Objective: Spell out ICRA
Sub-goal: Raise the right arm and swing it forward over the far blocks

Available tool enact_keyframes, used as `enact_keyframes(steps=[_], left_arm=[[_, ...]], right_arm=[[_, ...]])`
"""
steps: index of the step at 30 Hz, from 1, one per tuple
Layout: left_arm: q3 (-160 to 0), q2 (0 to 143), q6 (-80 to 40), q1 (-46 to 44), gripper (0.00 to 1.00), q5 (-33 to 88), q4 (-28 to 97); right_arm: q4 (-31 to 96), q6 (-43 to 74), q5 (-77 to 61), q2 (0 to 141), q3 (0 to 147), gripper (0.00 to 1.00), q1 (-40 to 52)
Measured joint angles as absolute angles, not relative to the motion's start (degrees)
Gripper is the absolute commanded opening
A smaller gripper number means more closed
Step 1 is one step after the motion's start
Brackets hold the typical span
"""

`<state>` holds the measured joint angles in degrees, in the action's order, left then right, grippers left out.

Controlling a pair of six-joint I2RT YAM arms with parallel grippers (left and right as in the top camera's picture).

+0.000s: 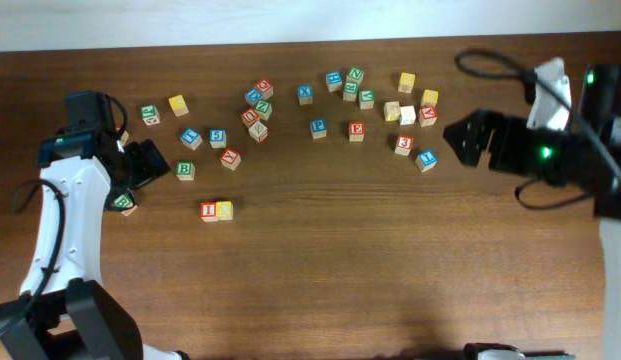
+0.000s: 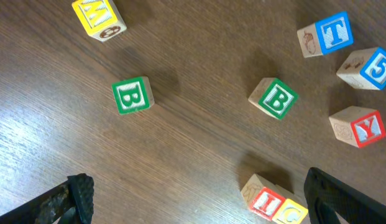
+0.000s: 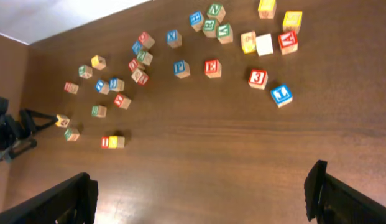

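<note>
I cube [image 1: 209,210] and yellow cube [image 1: 224,209] touch, row running left-right.

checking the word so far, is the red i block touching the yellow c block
Touching. The left wrist view shows the red I block and the yellow C block pressed side by side with no gap visible between them.

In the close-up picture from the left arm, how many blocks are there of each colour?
Green: 2, the left B block and the right B block
Blue: 2, the T block and the 5 block
Red: 2, the Y block and the I block
Yellow: 2, the top-left block and the C block
Total: 8
</note>
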<state>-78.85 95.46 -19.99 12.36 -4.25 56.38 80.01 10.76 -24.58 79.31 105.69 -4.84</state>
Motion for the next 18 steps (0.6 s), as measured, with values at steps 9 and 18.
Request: enact_keyframes(steps=[9, 18], left_arm=[[-78.87, 95.46, -19.99, 12.36, 0.99, -4.23, 56.42], [-78.87, 95.46, -19.99, 12.36, 0.99, -4.23, 56.40]], right_arm=[[84.16, 10.33, -24.75, 93.32, 119.79, 0.98, -4.84], [93.03, 7.92, -24.73, 100.38, 125.38, 0.98, -4.84]])
